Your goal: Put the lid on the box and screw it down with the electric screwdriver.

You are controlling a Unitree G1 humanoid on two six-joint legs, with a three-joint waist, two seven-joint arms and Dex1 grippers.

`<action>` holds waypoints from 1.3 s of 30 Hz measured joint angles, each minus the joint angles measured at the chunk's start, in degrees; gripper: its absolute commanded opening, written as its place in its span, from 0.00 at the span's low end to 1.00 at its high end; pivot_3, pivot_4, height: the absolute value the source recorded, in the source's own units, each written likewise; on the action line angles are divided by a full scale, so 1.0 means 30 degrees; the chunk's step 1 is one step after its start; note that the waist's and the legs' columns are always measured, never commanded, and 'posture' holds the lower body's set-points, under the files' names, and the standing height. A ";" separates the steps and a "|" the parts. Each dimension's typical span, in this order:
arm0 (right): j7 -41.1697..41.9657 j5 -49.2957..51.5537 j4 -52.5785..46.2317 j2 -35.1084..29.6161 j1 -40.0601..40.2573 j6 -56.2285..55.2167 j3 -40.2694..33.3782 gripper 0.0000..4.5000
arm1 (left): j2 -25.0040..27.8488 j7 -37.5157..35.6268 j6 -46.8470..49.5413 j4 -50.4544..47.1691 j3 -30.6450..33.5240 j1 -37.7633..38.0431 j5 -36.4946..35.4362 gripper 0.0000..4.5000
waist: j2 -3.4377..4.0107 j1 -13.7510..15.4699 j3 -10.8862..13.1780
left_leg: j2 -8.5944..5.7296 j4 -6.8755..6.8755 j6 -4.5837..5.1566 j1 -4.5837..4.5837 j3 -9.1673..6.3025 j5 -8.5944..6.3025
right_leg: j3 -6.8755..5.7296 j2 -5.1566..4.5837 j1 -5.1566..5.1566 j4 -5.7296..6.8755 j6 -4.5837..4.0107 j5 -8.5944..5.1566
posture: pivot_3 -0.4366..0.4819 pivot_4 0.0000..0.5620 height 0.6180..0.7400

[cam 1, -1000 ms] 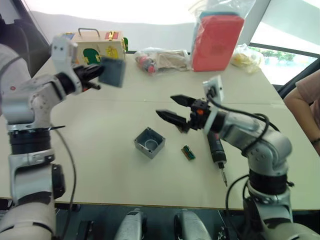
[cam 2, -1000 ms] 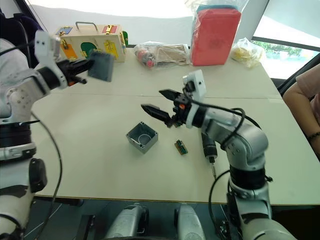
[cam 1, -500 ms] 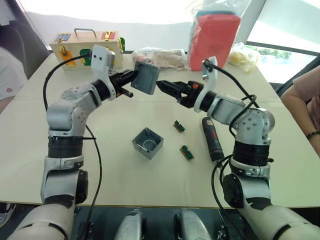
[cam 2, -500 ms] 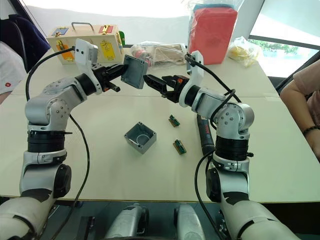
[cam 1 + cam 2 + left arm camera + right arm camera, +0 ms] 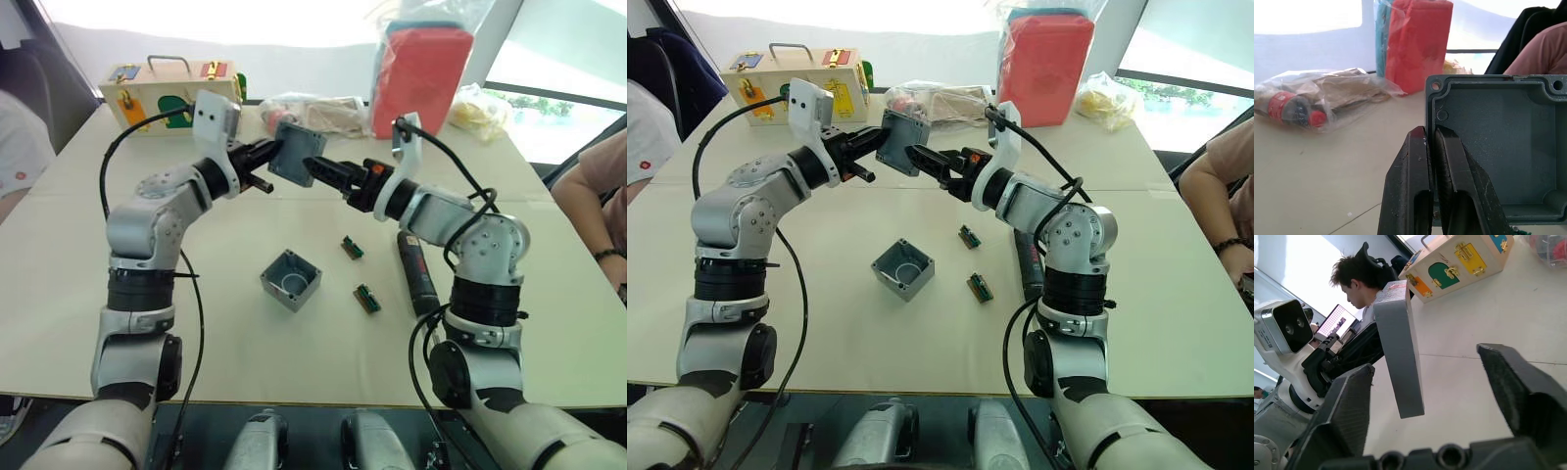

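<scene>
Left gripper [image 5: 277, 157]: fingers pressed together on one rim of the lid [image 5: 300, 154], which is held on edge in the air above the table [image 5: 216, 323], its thin edge turned toward the right gripper [image 5: 321, 168], whose fingers are spread wide either side of the plate's thin edge without touching it. Nearest on the table the box [image 5: 292, 279] is listed, open side up, below and between both arms, with two small green connector pieces [image 5: 367, 298] just beside it. The electric screwdriver [image 5: 415, 273] is recorded lying flat by the right arm, long axis running near to far, with a wooden latch box [image 5: 167, 86] and red bag [image 5: 424, 76] at the far edge.
</scene>
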 measured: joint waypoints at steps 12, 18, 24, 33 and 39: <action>-0.0623 0.0582 -0.0024 0.0614 0.0187 -0.0191 -0.0044 0.03 | 0.0426 -0.0251 0.0981 -0.0540 0.0192 0.0204 -0.0731 0.29 | 0.0001 -0.0008 0.0001 | -0.0005 -0.0003 0.0000 -0.0001 -0.0004 0.0000 | -0.0003 -0.0005 0.0000 -0.0003 0.0000 0.0000 | 0.48 0.27 0.98; -0.0591 0.0543 -0.0036 0.0428 0.0632 -0.0612 0.0044 0.03 | 0.2157 -0.1435 0.2625 -0.0883 0.1515 0.0272 -0.2557 0.67 | 0.0003 -0.0110 0.0002 | -0.0001 -0.0009 0.0000 0.0001 -0.0010 0.0000 | -0.0003 0.0002 -0.0005 -0.0005 0.0000 -0.0001 | 0.48 0.27 0.98; 0.2070 -0.6147 -0.4359 -0.5633 0.4354 -0.6989 0.5088 0.03 | 0.5849 -0.2879 0.5574 0.0511 0.4318 -0.0041 -0.4679 0.62 | 0.0007 -0.0251 0.0005 | -0.0042 -0.0028 0.0011 -0.0003 -0.0029 -0.0006 | -0.0025 -0.0015 0.0016 -0.0050 0.0004 -0.0002 | 0.48 0.27 0.98; 0.1143 -2.3677 -0.4139 -1.2568 0.9685 -2.7591 1.3344 0.03 | 0.5928 -0.5145 0.5804 0.0986 0.2011 0.0788 -0.4783 0.01 | -0.0014 -0.0344 0.0011 | -0.0042 0.0015 -0.0007 0.0019 -0.0024 0.0005 | -0.0010 -0.0008 0.0032 -0.0008 0.0049 -0.0031 | 0.48 0.27 0.98; -0.0731 -2.7320 -0.1802 -1.1102 0.9693 -3.2022 1.3589 0.03 | 0.5879 -0.6469 0.5378 0.0881 0.0480 0.1455 -0.4408 0.01 | -0.0014 -0.0383 0.0011 | -0.0027 0.0007 -0.0009 0.0023 -0.0035 0.0006 | -0.0005 0.0000 0.0033 -0.0015 0.0047 -0.0031 | 0.48 0.27 0.98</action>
